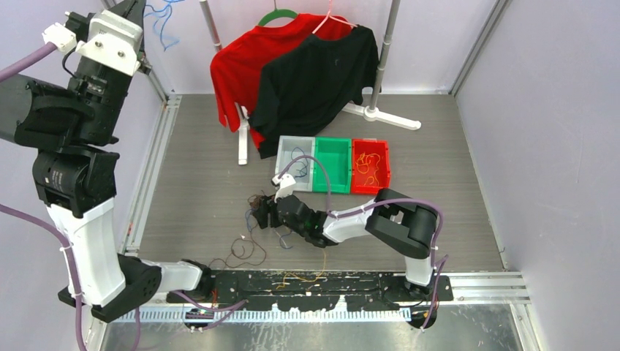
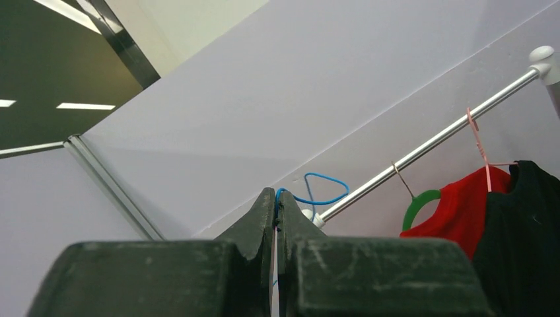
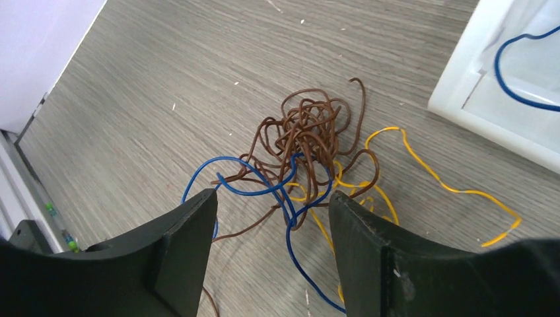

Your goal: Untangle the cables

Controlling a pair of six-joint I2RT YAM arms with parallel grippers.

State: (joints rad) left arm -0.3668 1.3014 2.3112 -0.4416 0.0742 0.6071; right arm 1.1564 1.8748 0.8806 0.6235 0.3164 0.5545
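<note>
from above, my left gripper point(image 1: 137, 9) hangs high at the far left corner, with a blue cable point(image 1: 165, 26) dangling from it. my right gripper point(image 1: 258, 213) sits low over the table point(image 1: 197, 146), at a knot of cables point(image 1: 256, 200).

in the left wrist view, my left jaws are clenched on the blue cable, which loops just past the tips.

in the right wrist view, my right jaws stand released. blue strands run between them, and the brown, blue and yellow knot lies just ahead, near a white bin point(image 3: 462, 99).
</note>
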